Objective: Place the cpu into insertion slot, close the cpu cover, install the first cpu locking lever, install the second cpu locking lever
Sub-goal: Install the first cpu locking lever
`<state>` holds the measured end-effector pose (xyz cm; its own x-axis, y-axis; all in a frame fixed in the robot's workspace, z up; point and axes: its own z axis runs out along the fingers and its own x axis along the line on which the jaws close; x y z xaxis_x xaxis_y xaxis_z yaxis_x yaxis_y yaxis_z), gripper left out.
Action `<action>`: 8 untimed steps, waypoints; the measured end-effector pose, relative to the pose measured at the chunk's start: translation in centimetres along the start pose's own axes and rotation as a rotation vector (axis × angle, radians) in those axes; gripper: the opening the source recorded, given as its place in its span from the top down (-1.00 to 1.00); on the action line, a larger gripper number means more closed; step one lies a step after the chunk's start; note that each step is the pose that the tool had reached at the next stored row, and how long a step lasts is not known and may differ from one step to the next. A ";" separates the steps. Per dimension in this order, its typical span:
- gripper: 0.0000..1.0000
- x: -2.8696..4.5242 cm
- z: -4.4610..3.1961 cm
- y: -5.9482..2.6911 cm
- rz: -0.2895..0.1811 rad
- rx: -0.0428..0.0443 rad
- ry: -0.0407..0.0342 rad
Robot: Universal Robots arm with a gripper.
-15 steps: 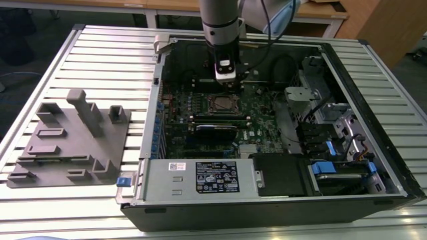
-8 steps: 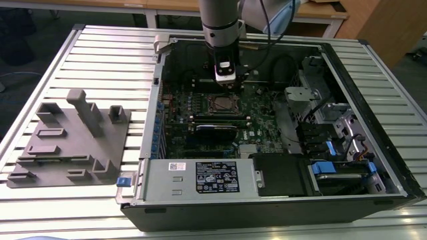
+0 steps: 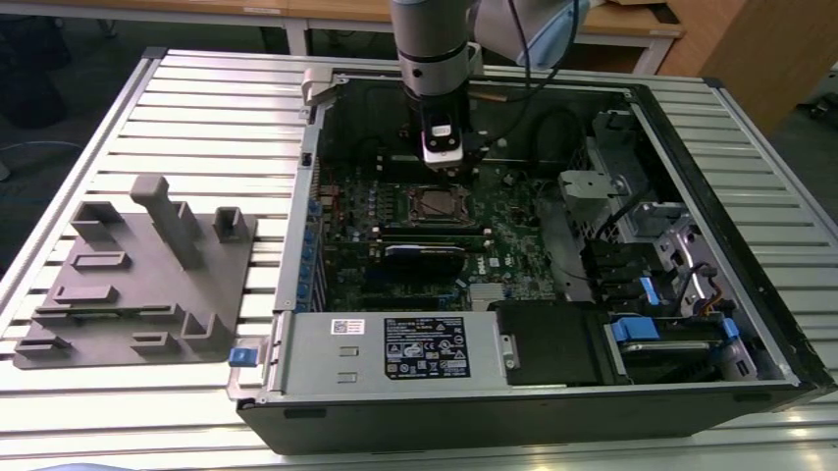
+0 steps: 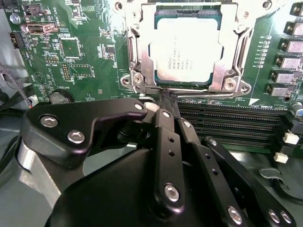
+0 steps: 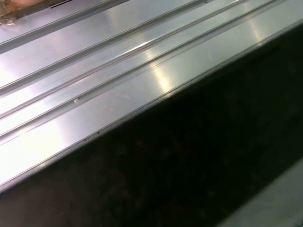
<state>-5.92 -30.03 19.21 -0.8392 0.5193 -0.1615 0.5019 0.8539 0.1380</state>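
Plainly, the cpu (image 4: 187, 49) sits flat in the insertion slot (image 3: 434, 205), dull silver top up. The cpu cover (image 4: 230, 52) is down over it: the frame plate lies flat round the chip, w/ the chip's top showing thru the window. A thin wire locking lever (image 4: 199, 90) runs along the cover's edge on the side nearest the gripper (image 4: 166, 94); can't tell if it's hooked home.

In the second wrist view the black fingers (image 4: 165, 142) lie together, no gap btwn them. The tips are right at the lever's end by the slot's corner, touching or just off, can't tell; nor can I tell if anything is pinched. In the exterior view the gripper (image 3: 443, 162) hangs upright at 12 o'clock of the slot, just beside it.

The slot is part of the green motherboard (image 4: 85, 52); long black card slots (image 4: 227, 124) run alongside, just beyond the lever. In the exterior view a blue-and-black stick (image 3: 426, 252) lies near the slot at 6 o'clock, and a silver box w/ a label (image 3: 380, 348) sits further out, also at 6 o'clock. All this is inside an open black pc case (image 3: 713, 157). At 9 o'clock of the case, apart from it, a grey moulded fixture (image 3: 131, 275) rests on the ribbed metal table (image 3: 196, 93); in the first wrist view the table (image 5: 118, 71) shows its grooves.
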 end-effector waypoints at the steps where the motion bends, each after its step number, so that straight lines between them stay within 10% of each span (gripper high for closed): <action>1: 0.79 0.01 0.05 0.00 0.000 -0.0001 -0.0001; 8: 0.79 0.03 0.15 -0.13 0.001 -0.0041 0.0045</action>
<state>-5.98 -30.12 19.04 -0.8395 0.5203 -0.1569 0.5021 0.8530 0.1422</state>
